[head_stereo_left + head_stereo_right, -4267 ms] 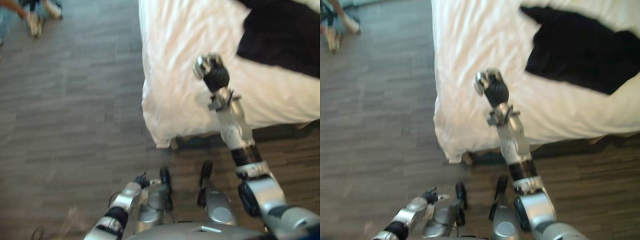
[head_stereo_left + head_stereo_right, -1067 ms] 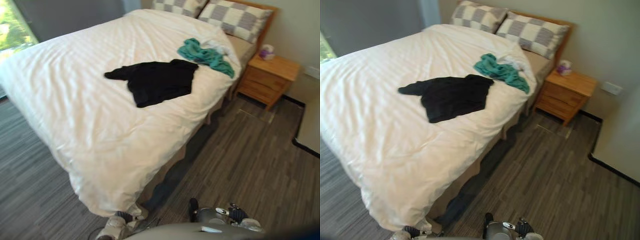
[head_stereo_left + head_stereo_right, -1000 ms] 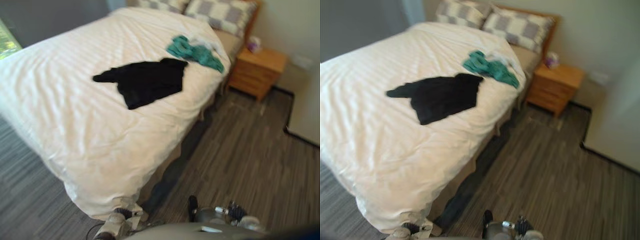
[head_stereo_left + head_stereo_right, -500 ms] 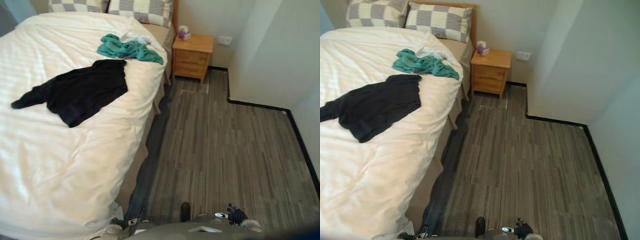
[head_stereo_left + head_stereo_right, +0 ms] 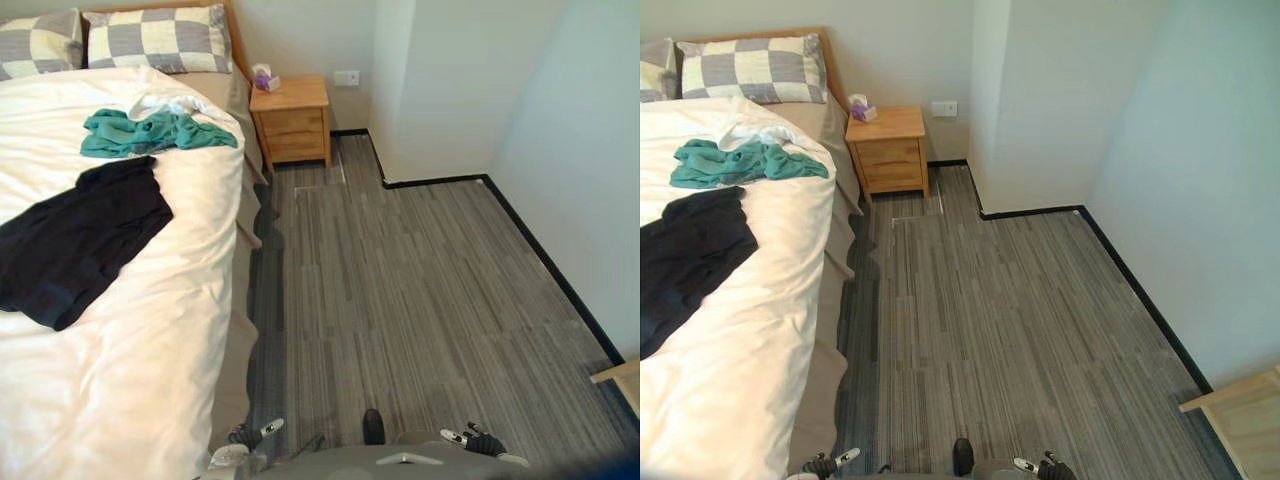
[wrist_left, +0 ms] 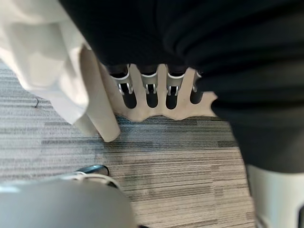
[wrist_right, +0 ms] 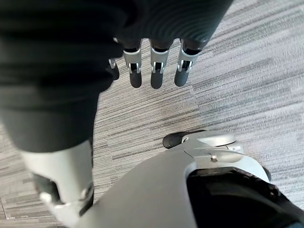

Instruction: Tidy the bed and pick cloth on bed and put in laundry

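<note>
Left eye view: the bed (image 5: 150,330) takes the 9 o'clock side under a white duvet (image 5: 120,400). One black cloth (image 5: 75,240) lies flat on the duvet, its long axis running from 8 o'clock to 2 o'clock, the narrower end toward 2 o'clock. One teal cloth (image 5: 150,132) lies crumpled just at 12 o'clock of it, long axis from 9 to 3 o'clock, one end reaching the bed's 3 o'clock edge. One small white cloth (image 5: 165,103) touches the teal one on its 12 o'clock side. Two checked pillows (image 5: 155,40) stand side by side at the head of the bed. One wooden nightstand (image 5: 292,125) sits just at 3 o'clock of the pillows, with one tissue box (image 5: 265,80) on top. The left hand (image 5: 243,434) shows at 7 o'clock and the right hand (image 5: 478,441) at 5 o'clock, both low over the grey floor (image 5: 420,300), well apart from every cloth.

Right eye view: one wall socket (image 5: 944,108) sits at 12 o'clock, just past the nightstand, and one pale wooden corner (image 5: 1240,415) shows at 4 o'clock.

Left wrist view: the left fingers (image 6: 148,84) hang loose and empty, close to the hanging edge of the duvet.

Right wrist view: the right fingers (image 7: 157,69) hang straight over the floor, empty.
</note>
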